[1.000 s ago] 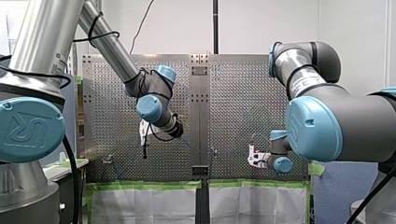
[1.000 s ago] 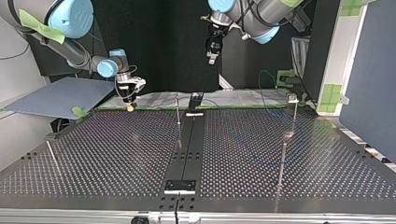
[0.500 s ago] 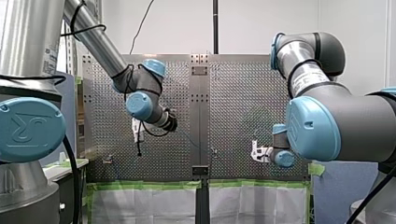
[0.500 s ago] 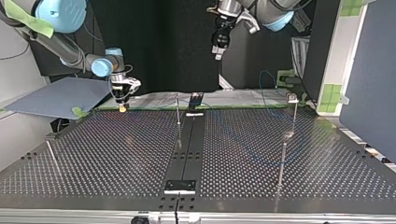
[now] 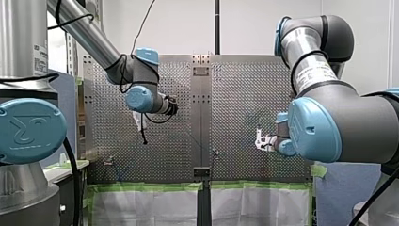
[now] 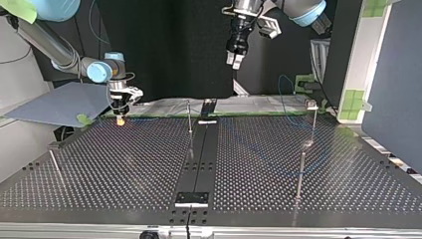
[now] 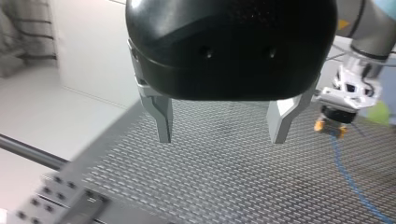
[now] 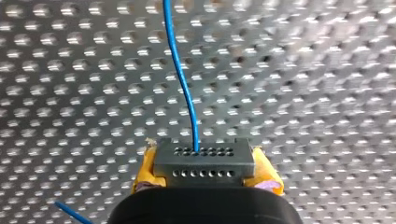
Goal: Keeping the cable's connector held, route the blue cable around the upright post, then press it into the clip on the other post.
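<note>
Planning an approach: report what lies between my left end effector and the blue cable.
Left wrist view: only bare perforated table separates left end effector and blue cable.

Top view: my right gripper (image 6: 120, 118) over the table's (image 6: 124, 164) far-left edge, connector (image 8: 204, 161) between its fingers, cable (image 8: 182, 74) leading ahead of it. My left gripper (image 6: 234, 60) high beyond the centre post (image 6: 189, 119); a far post (image 6: 314, 122) and a near post (image 6: 300, 172) stand at right.

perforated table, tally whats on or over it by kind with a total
metal posts: 4
blue cable: 1
connector: 1
hands: 2, my left hand open, my right hand shut on the connector
total: 8
</note>
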